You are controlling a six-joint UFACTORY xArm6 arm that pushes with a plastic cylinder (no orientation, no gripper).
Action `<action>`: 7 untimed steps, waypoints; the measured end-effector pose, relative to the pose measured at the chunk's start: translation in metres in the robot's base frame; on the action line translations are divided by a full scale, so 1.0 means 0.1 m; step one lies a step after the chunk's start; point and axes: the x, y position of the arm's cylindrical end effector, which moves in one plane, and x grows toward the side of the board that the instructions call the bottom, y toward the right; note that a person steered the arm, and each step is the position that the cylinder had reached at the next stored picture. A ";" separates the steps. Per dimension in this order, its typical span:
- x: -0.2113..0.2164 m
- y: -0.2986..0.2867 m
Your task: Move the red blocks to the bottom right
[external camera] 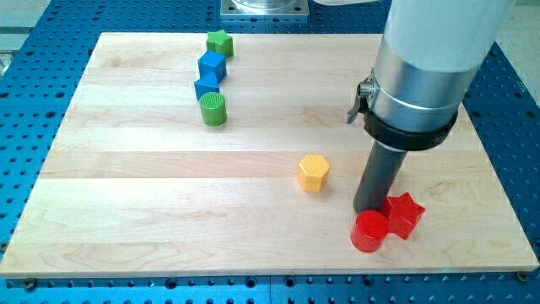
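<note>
A red cylinder (369, 231) and a red star block (405, 214) sit side by side, touching, near the board's bottom right. My tip (368, 208) rests on the board just above the red cylinder and left of the red star, close to or touching both. The dark rod rises from it into the large grey arm body (422, 76).
A yellow hexagon block (313, 172) lies left of my tip. At the top left, a green star (219, 42), two blue blocks (212, 65) (206, 86) and a green cylinder (213, 109) form a column. The wooden board (126, 211) sits on a blue perforated table.
</note>
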 end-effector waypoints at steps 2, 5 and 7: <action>0.03 0.72; -0.12 -0.21; 0.09 -1.29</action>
